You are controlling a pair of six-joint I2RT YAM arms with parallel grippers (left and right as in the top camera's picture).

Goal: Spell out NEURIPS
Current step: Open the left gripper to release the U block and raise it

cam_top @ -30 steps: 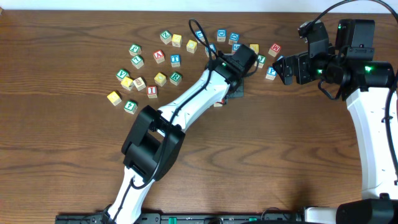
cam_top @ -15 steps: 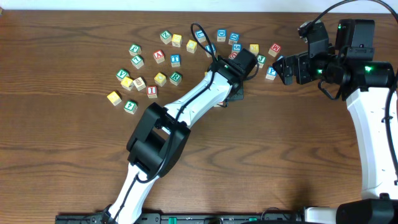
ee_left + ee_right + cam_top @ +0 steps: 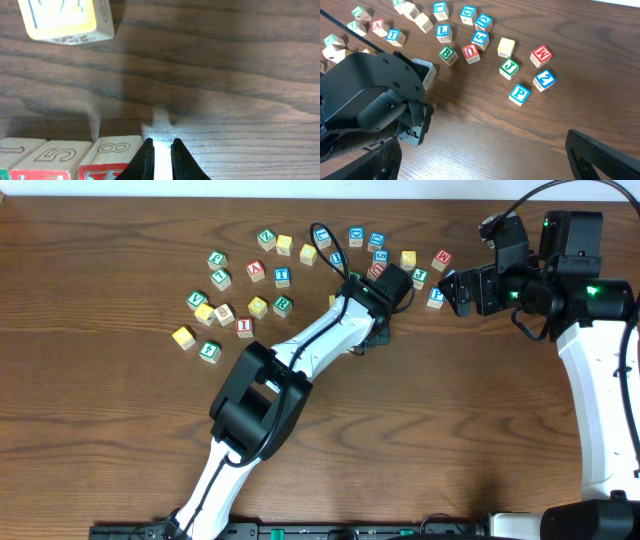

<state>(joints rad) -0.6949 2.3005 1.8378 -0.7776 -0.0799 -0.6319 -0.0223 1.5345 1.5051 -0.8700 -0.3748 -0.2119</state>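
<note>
Lettered wooden cubes lie scattered over the far half of the table. The right wrist view reads a red U (image 3: 471, 52), a blue S (image 3: 480, 39) and a blue P (image 3: 520, 94); overhead they show as U (image 3: 377, 271) and P (image 3: 435, 297). My left gripper (image 3: 161, 146) is shut with nothing between its fingers and points down at bare wood. Cubes bearing the numerals 8 (image 3: 112, 149) and 5 (image 3: 57, 155) sit just left of it, and a yellow-faced cube (image 3: 65, 20) lies ahead. Overhead, the left gripper (image 3: 377, 332) sits below the U. My right gripper (image 3: 485, 155) hangs open and empty above the table, right of the P.
Other cubes nearby: green B (image 3: 448, 55), green J (image 3: 508, 68), blue Z (image 3: 544, 80), red W (image 3: 540, 55), a blank yellow cube (image 3: 506, 47). A larger cluster spreads to the left (image 3: 245, 300). The left arm (image 3: 300, 355) lies diagonally across the table's middle.
The left arm's elbow has swung right and toward the cubes, and its wrist has shifted slightly. Both grippers keep their states. The right arm has not moved.
</note>
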